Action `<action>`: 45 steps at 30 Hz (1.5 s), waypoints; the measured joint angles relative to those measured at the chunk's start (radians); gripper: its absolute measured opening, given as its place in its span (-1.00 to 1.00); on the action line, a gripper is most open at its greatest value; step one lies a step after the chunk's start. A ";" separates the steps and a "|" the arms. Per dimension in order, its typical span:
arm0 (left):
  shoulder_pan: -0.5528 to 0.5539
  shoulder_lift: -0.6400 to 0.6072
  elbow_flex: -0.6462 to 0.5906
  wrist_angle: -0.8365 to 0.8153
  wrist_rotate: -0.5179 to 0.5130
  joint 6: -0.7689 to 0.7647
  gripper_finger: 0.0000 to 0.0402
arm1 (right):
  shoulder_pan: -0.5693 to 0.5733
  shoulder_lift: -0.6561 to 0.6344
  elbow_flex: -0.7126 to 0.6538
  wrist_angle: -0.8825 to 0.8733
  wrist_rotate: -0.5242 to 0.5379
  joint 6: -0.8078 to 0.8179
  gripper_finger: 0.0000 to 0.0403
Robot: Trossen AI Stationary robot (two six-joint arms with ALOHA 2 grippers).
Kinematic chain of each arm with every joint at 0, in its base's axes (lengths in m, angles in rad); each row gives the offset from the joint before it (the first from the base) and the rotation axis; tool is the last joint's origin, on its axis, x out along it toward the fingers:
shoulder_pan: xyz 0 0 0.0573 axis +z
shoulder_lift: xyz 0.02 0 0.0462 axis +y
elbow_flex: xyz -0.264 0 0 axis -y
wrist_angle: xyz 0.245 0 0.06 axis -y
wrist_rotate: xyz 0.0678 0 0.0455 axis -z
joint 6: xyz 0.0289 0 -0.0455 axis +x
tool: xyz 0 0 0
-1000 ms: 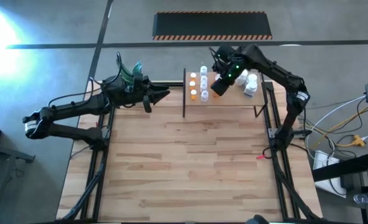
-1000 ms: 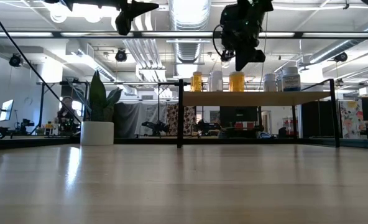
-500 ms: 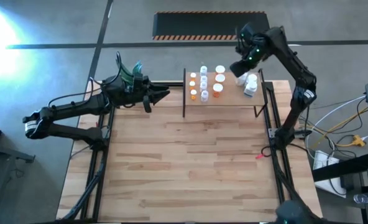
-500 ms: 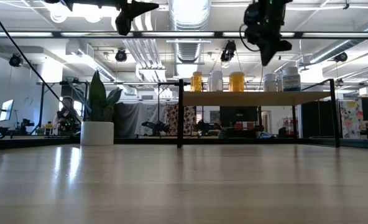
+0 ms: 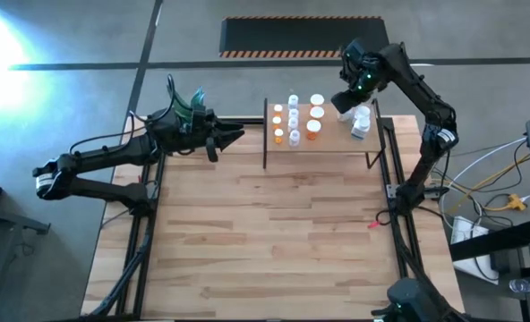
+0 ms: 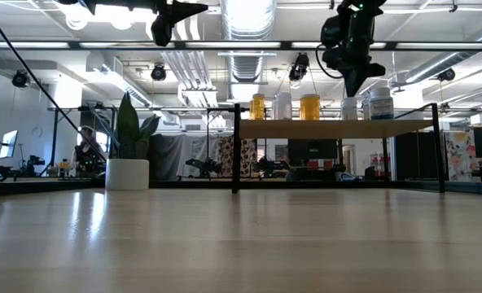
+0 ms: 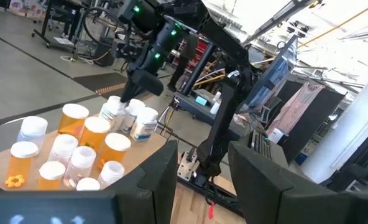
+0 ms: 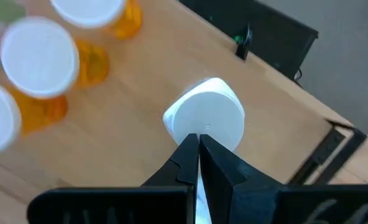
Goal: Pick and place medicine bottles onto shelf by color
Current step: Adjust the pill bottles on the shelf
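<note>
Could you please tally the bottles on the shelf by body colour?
Orange bottles: 6
Clear bottles: 4
White bottles: 3
Total: 13, though the tightly packed ones are hard to tell apart.

You have the shelf [image 5: 323, 146] standing on the slatted table [image 5: 274, 241]; orange bottles [image 5: 294, 122] sit on it well left of the right gripper [image 5: 344, 101], white bottles [image 5: 362, 123] directly beneath it.
</note>
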 joint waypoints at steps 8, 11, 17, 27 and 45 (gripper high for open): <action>0.000 0.000 -0.001 0.004 0.000 0.000 -0.37 | 0.000 0.003 -0.002 0.094 -0.031 0.123 -0.96; 0.000 0.001 -0.003 0.013 0.000 0.000 -0.37 | 0.000 0.008 -0.002 0.106 -0.060 0.161 -0.96; 0.000 0.001 -0.002 0.013 0.001 0.000 -0.37 | 0.000 0.007 0.042 0.104 -0.065 0.160 -0.96; 0.000 0.001 -0.003 0.014 0.002 0.000 -0.37 | -0.011 -0.003 0.048 0.069 0.106 0.100 -0.96; 0.000 0.001 -0.001 0.022 0.023 0.000 -0.37 | -0.015 -0.007 -0.015 0.073 -0.068 0.140 -0.96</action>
